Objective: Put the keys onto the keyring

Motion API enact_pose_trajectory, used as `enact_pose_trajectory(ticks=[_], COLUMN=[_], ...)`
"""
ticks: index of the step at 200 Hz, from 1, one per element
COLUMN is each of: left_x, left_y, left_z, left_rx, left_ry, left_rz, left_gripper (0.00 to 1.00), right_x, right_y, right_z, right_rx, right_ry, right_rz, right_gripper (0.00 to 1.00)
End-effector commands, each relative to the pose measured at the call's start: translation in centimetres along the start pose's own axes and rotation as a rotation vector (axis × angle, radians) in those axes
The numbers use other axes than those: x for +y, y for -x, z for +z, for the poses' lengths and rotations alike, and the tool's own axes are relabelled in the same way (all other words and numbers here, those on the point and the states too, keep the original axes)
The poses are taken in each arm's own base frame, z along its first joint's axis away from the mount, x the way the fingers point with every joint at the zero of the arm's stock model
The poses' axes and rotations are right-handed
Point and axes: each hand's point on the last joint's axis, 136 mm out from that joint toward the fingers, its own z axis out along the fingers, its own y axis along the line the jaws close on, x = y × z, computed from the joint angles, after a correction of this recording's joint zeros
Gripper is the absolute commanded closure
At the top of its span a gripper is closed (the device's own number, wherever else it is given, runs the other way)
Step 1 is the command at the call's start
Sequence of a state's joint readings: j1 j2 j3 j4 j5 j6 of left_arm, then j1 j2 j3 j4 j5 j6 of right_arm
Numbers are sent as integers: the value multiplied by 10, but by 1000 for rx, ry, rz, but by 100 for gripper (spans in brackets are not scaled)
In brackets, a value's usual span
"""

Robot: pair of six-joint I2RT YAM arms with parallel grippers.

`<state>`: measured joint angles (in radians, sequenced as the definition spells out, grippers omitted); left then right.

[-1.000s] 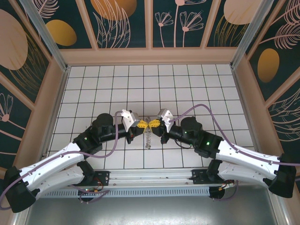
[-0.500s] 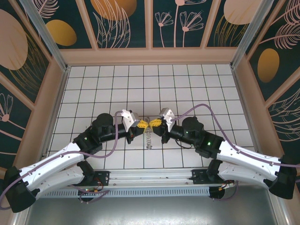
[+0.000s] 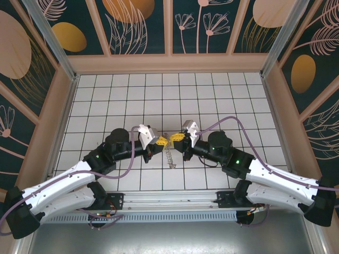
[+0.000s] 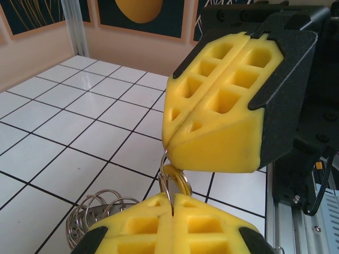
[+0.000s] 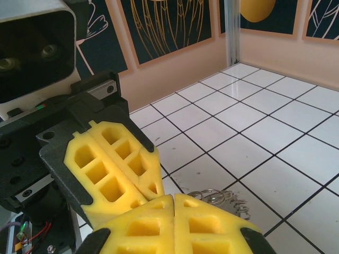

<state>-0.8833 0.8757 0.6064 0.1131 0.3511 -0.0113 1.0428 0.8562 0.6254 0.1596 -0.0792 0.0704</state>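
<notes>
The white-tiled surface (image 3: 212, 95) was enclosed by floral panels (image 3: 201, 26). Toward six o'clock, the left end effector (image 3: 159, 141) was clamped on the keys (image 4: 184, 175), and the right end effector (image 3: 176, 138) was pressed closed.

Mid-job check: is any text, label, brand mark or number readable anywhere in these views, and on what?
None readable.
Left gripper and right gripper: plain yellow pads and black housings, no print.
Small gold ring between them: no engraving that can be made out.
Wall panels: leaf and circle patterns, no lettering.
Tiled floor: grid lines, no marks.
</notes>
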Motion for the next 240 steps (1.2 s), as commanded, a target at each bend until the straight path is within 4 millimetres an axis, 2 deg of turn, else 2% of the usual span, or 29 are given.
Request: enact_pose_trajectory(ticks=[1,103,184,240], left_x=[-20,-24,-26,-22], left_y=[14,23,25,27], left_z=[-4,-11,-11,-12], left_rx=[-29,-66,-79,-89], left_ry=[-83,-94,-101,-74], left_rz=[38,47,49,59], left_gripper=[100,100,100,100], right_x=[-13,-23,-22,-37], right_y=[19,3,3,-8], right_z=[-1,6,6,9], right_rx=[-67,-2,-2,62], right_ry=[-63,-106,-87,-143], right_rz=[21,39,50,95], right_gripper=[100,100,100,100])
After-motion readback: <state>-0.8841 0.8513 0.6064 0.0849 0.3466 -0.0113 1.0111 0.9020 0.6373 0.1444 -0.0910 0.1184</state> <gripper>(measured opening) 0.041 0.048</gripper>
